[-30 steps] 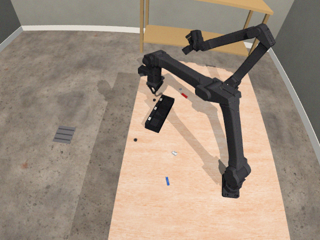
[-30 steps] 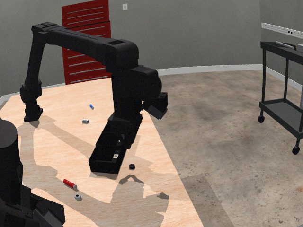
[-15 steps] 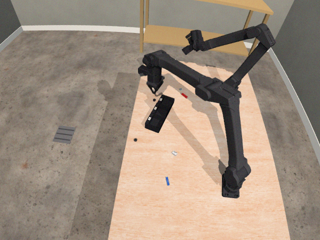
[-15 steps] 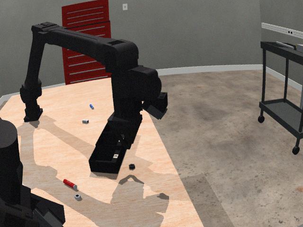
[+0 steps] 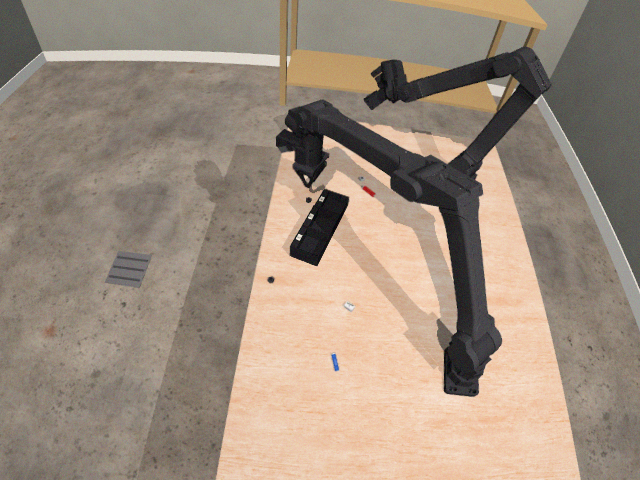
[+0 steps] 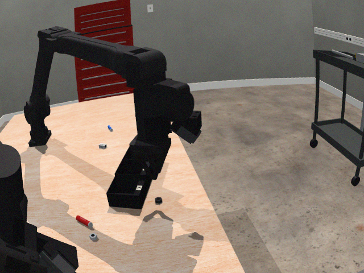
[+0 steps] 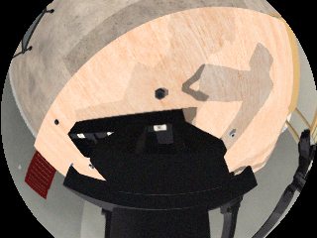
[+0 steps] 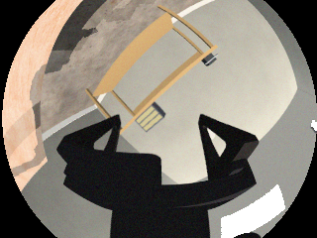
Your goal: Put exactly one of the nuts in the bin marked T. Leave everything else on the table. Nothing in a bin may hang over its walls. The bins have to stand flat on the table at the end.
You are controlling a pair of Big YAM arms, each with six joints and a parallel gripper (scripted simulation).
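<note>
A black bin strip [image 5: 319,226] with three labelled compartments lies on the wooden table; it also shows in the exterior view [image 6: 133,179]. I cannot read which compartment is T. A black nut [image 5: 308,198] lies on the table just beside the bin's far end and shows in the left wrist view [image 7: 160,93]. My left gripper [image 5: 306,178] hangs a little above that nut with its fingers narrow, and I see nothing between them. A second black nut [image 5: 270,279] lies near the table's edge. A grey nut [image 5: 361,178] lies by a red cylinder [image 5: 368,190]. My right gripper [image 5: 373,98] is open and empty, raised high.
A small silver piece [image 5: 349,305] and a blue cylinder [image 5: 334,361] lie on the table nearer the left arm's base [image 5: 461,372]. A wooden shelf [image 5: 361,72] stands behind the table's far end. The table's edge runs close to the bin and the black nuts.
</note>
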